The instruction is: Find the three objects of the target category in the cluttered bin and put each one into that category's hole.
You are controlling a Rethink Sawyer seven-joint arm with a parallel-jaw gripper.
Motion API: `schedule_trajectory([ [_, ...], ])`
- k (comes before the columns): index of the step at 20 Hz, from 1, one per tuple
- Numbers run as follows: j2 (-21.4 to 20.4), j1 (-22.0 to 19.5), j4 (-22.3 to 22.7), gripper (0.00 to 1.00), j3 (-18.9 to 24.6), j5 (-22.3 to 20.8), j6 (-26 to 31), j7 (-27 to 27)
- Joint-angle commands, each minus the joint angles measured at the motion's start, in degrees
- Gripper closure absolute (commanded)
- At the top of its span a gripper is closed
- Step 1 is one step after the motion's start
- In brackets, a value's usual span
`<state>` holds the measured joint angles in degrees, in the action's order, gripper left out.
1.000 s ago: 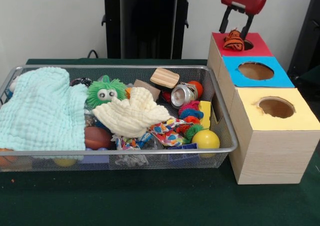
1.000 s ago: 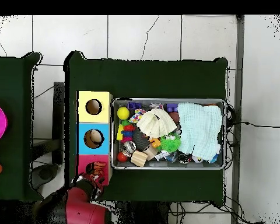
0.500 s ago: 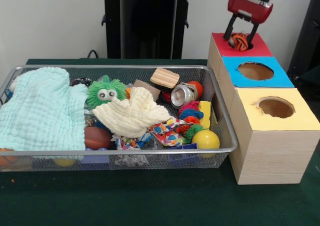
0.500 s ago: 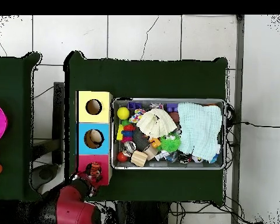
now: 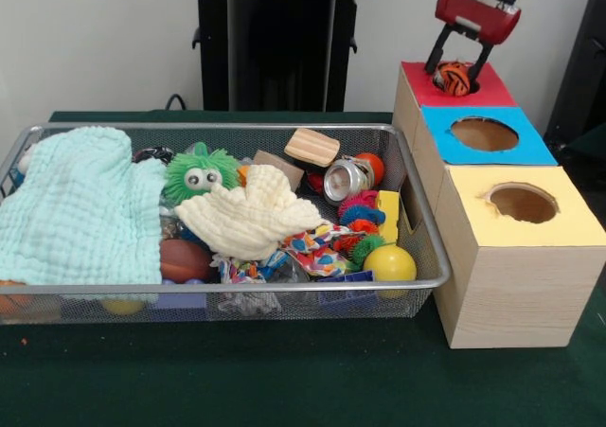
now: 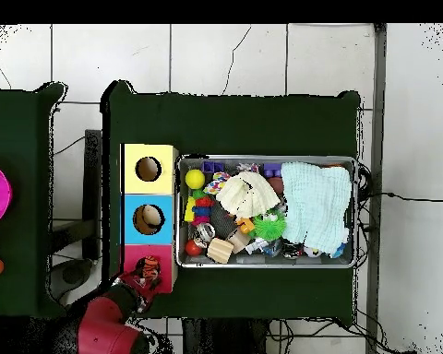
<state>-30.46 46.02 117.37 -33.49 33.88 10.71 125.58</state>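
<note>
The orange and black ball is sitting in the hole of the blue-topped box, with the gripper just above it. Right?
Not quite. In the front view the orange and black ball sits in the hole of the red-topped box, not the blue-topped one. The gripper is just above it, jaws open either side.

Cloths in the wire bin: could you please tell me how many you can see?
2: a light blue cloth at the bin's left end, and a cream cloth near the middle. Others may be buried.

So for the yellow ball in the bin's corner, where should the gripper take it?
Grip the yellow ball across its round middle, descending from above. Its top is bare, while the wire bin wall and spiky toys crowd its sides, so side approaches look blocked.
</note>
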Motion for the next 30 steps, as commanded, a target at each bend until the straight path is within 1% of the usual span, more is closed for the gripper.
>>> schedule_trajectory([
  [1,-2.71,0.02,-7.42,0.0,-1.97,0.05,18.16,15.21],
  [2,-4.13,0.11,-7.52,0.0,-2.73,-0.7,20.26,14.95],
  [4,-5.71,0.07,-7.5,0.0,-3.33,-1.26,22.29,14.58],
  [10,-6.72,-0.56,-6.64,0.0,-2.65,-0.69,21.74,13.63],
  [13,-6.14,-1.22,-5.69,0.0,-1.24,-0.05,18.78,13.17],
  [17,-4.3,-2.25,-4.75,0.0,0.74,0.66,14.06,12.97],
  [21,-3.59,-3.01,-4.3,0.0,1.41,0.39,11.98,12.17],
  [26,-4.04,-6.41,-1.48,0.0,4.89,-0.2,5.87,9.4],
  [30,-6.2,-10.93,1.38,0.0,9.23,-1.34,1.18,6.89],
])
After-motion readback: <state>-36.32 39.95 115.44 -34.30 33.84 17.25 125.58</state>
